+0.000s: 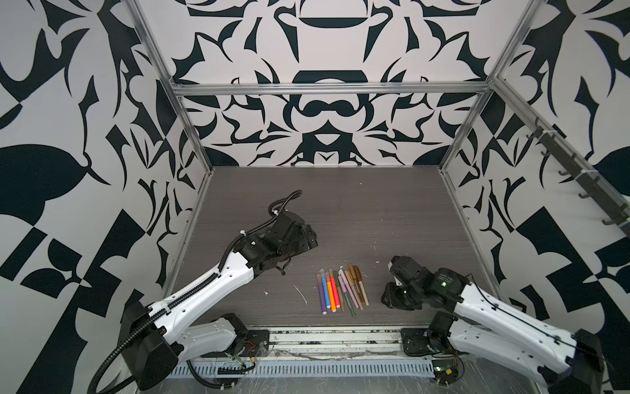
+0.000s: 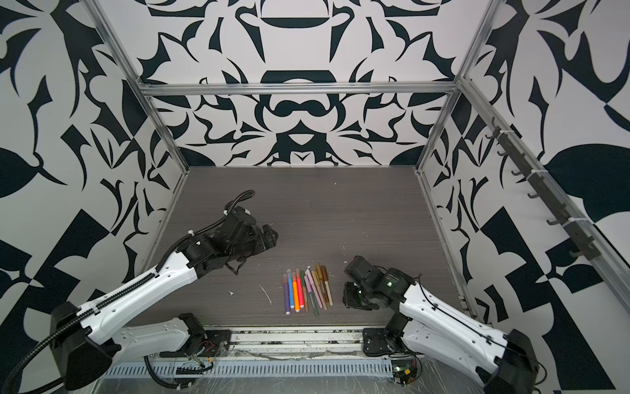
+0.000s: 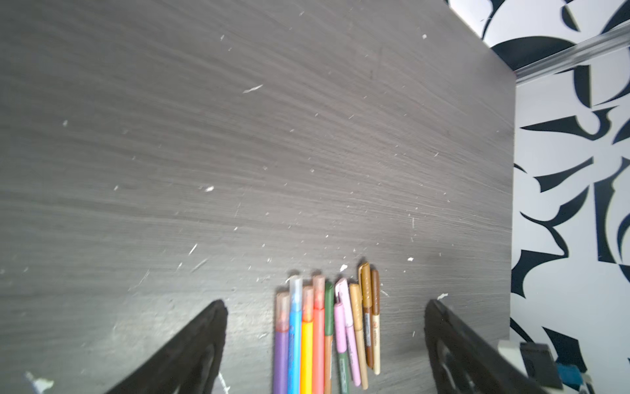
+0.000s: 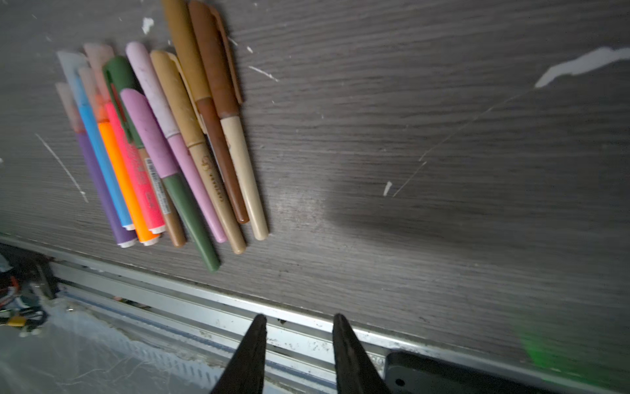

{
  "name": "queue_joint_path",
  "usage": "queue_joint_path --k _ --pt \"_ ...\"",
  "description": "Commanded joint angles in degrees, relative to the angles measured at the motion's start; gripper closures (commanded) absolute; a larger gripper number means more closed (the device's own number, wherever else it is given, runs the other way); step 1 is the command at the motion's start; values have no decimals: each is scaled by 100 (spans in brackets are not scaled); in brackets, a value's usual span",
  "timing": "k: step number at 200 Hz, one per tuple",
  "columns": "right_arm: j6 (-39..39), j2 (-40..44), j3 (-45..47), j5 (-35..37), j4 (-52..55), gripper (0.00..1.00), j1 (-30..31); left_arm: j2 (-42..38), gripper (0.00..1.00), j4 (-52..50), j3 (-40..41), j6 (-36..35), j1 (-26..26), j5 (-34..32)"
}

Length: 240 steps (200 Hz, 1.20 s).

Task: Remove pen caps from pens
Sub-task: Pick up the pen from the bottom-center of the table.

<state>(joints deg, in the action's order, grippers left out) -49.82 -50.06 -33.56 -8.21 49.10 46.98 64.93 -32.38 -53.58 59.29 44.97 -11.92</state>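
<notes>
- Pens (image 1: 339, 290): ten, side by side just behind the front rail (image 1: 334, 337).
- Thick bright pens (image 4: 119, 163): four (purple, blue, orange, pink-red).
- Thin muted pens (image 4: 204, 160): six.
- Pen caps (image 3: 364, 283): ten, all fitted; four translucent, six opaque.
- Robot arms (image 1: 211, 283): two, one at each end of the front rail.
- White debris flecks (image 3: 209, 188): scattered behind the front rail, too many to count.

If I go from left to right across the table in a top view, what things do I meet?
left gripper → purple pen → blue pen → orange pen → pink-red pen → bunch of thinner pens, overlapping too much to order → right gripper
</notes>
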Motion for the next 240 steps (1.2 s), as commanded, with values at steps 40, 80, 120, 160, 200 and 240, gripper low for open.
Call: queue_joint_path --k 40,80,120,160,200,240 --pt "881 -385 -11 -96 -633 69 30 -437 11 -236 375 1118 59 -192" --pt "1283 -553 -36 -76 -809 69 31 -518 11 -337 283 1206 129 -429" --pt "1370 -1046 6 -161 -1051 70 39 -457 11 -426 143 1248 282 -646" --pt "1397 -1454 -10 -279 -1319 70 49 -354 10 -368 162 1261 306 -646" --pt "1348 -1786 -2 -323 -1554 71 82 -292 10 -328 93 1174 310 -631" --pt "1326 -2004 78 -300 -1796 71 142 -400 9 -347 184 1230 311 -540"
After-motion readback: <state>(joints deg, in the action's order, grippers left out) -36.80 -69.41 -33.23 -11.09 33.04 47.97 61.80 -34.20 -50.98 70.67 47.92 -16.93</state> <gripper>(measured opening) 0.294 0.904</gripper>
